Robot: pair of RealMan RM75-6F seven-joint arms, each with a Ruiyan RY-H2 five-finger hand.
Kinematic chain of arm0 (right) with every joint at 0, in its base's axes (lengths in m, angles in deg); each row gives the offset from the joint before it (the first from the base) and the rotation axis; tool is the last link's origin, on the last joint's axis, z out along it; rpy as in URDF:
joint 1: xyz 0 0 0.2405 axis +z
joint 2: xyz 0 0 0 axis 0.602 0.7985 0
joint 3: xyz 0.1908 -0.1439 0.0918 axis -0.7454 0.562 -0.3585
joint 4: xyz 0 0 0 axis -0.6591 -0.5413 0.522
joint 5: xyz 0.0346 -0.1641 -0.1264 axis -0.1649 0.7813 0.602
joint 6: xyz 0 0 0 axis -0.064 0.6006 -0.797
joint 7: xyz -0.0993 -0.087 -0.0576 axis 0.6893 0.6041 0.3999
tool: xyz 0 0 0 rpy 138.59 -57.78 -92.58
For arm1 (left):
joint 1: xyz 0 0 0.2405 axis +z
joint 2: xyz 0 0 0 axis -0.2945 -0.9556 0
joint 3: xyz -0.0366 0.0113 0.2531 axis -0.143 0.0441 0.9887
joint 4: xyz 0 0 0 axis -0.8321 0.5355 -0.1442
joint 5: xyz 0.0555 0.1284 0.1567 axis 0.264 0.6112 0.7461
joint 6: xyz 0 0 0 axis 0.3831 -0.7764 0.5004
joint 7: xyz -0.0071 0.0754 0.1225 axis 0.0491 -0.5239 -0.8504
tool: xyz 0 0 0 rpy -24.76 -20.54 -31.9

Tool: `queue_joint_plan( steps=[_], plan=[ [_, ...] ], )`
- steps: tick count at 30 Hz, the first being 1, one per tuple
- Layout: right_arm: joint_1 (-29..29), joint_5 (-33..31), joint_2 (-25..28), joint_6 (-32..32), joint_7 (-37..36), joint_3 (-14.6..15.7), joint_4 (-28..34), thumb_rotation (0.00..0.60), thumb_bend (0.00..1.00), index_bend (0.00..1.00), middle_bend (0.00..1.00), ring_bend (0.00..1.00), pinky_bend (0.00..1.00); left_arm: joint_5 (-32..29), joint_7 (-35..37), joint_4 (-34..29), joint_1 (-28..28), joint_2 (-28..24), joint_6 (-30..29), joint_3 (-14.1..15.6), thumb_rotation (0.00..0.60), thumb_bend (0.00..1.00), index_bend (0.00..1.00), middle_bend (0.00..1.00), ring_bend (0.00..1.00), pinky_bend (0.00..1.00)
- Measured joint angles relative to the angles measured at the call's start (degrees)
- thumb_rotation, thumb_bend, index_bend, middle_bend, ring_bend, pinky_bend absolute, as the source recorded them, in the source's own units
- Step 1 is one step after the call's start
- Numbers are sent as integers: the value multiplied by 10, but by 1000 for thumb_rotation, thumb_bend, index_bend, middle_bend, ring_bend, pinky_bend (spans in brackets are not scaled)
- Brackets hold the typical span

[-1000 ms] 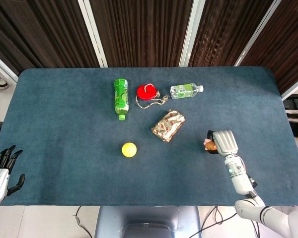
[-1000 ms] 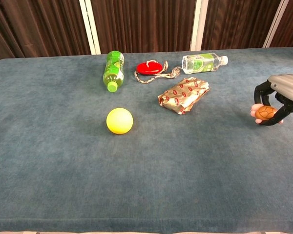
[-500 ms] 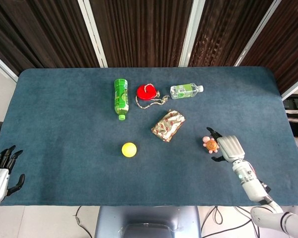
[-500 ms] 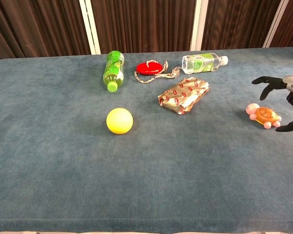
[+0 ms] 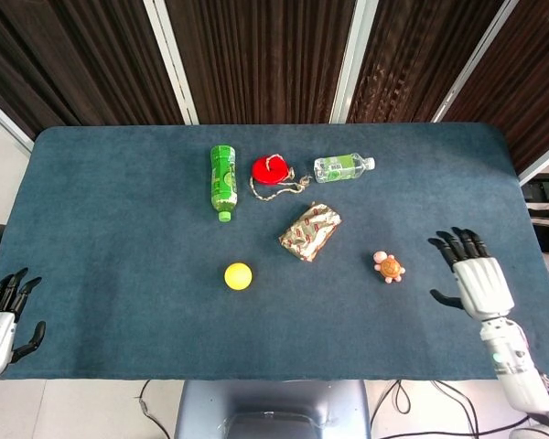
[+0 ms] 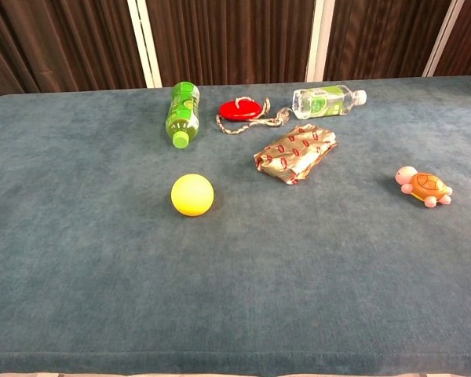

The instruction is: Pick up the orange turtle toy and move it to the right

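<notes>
The orange turtle toy (image 5: 388,267) (image 6: 424,186), with pink head and feet, lies alone on the blue table at the right. My right hand (image 5: 474,279) hovers to the right of it, apart from it, fingers spread and holding nothing; the chest view does not show this hand. My left hand (image 5: 2,317) hangs at the table's front left corner, fingers apart and empty.
A yellow ball (image 5: 238,275) lies near the middle front. A patterned foil packet (image 5: 309,231) sits left of the turtle. Further back lie a green bottle (image 5: 223,180), a red disc with cord (image 5: 271,170) and a clear bottle (image 5: 342,167). The table's right edge (image 5: 529,229) is close.
My right hand let go of the turtle, opened and drew back to the right, leaving the chest view. The turtle now rests on the table. The left hand stayed put.
</notes>
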Motion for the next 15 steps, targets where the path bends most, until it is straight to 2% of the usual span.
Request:
queue_joint_plan(
  steps=[4,7,15],
  plan=[
    [-67,4,22,61,23,16,16,600,100,13,28,7,188,1,-4,0,0,1,1,1,600,436,136,6,0,189],
    [-91,4,28,74,13,23,13,600,100,0,9,0,188,1,-9,-1,1,2,1,2,600,438,136,7,0,189],
    [-98,17,20,74,-43,20,-26,600,99,0,9,0,189,1,-18,-2,1,5,0,2,600,437,136,7,0,189]
  ],
)
